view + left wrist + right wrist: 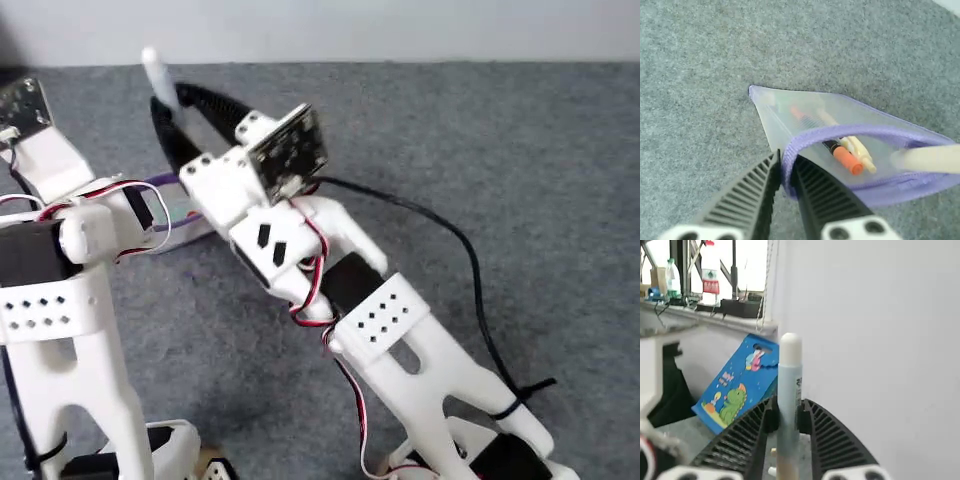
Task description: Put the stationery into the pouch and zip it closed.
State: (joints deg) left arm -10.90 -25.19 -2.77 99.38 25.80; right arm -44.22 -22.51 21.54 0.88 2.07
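Left claw [784,161] is clamped tight on the purple rim of the pouch [790,112], pinching it right at one end of the open mouth. The pouch hangs above the grey table [700,60], translucent, purple-trimmed and unzipped. Inside it there's an orange-tipped marker [844,157], with cream pens [861,151] tucked just beside it, all of them well within the pouch walls.

Over to the right claw [788,410]: it's closed around a pen [789,370], pale blue barrel with a white rounded cap, gripped partway down and sticking straight up between the fingers. From the high view that pen [158,72] pokes up above and beyond the pouch [175,212], with the right arm stretched across toward it. At the pouch's mouth, on the side away from the left claw, a pale barrel [930,159] reaches in over the purple rim. Whether it touches the rim, I cannot tell.
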